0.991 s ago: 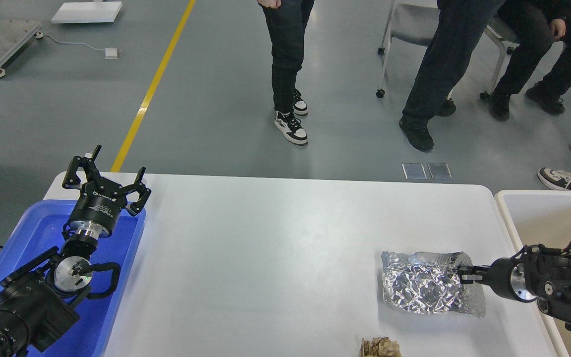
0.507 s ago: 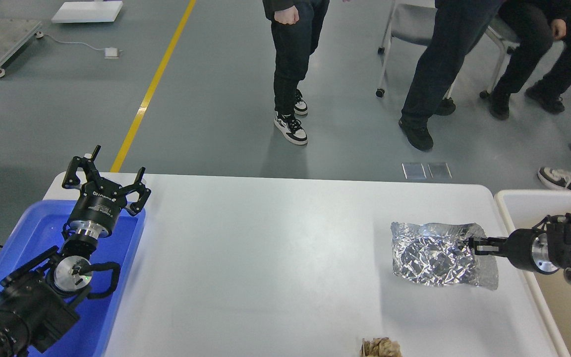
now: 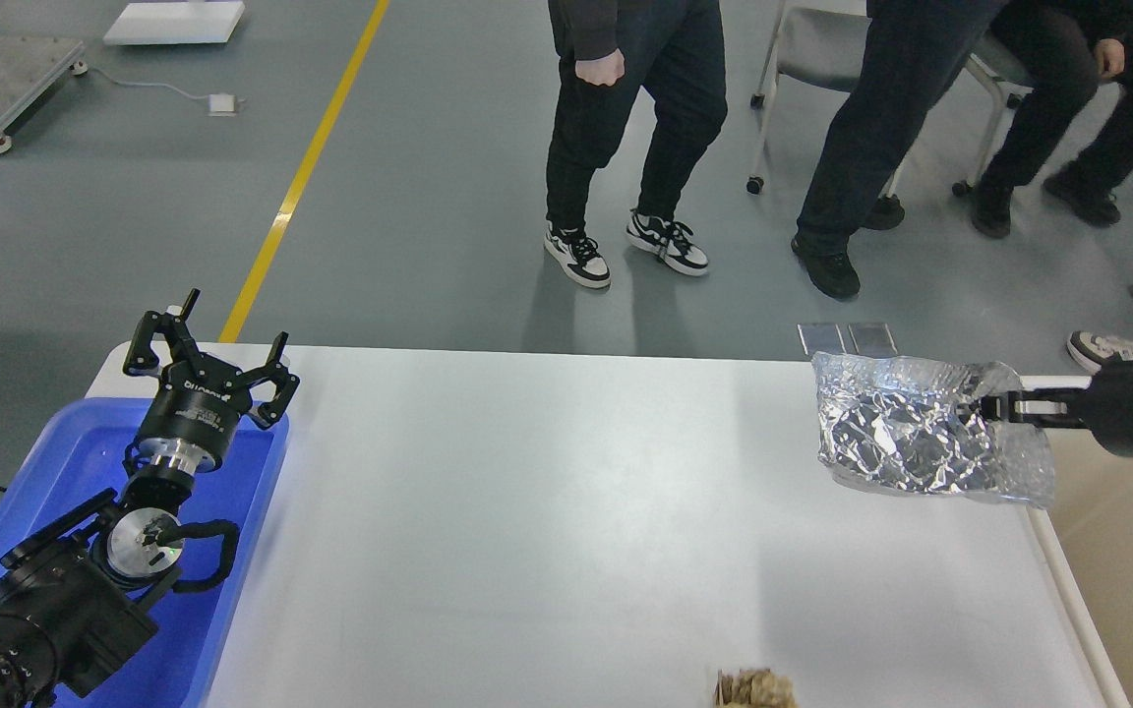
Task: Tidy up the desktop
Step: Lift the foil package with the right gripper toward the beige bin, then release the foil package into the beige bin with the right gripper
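Observation:
The desktop [image 3: 547,531] is a wide plain white tabletop. My right gripper [image 3: 997,406] comes in from the right edge, shut on a crinkled silver foil bag [image 3: 911,425] and holding it in the air above the table's far right corner. My left gripper [image 3: 205,364] is open and empty, held above the far end of the blue tray [image 3: 232,560] at the left. A crumpled brown paper ball [image 3: 753,688] lies at the table's front edge, partly cut off.
A white-rimmed beige bin [image 3: 1132,551] stands right of the table. Several people stand or sit on the grey floor beyond the table, near a rolling chair [image 3: 812,59]. A yellow floor line [image 3: 306,167] runs at the back left.
My right gripper has lifted the foil bag off the table and carried it up and to the right, toward the bin. A person has stepped closer. The left arm has not moved.

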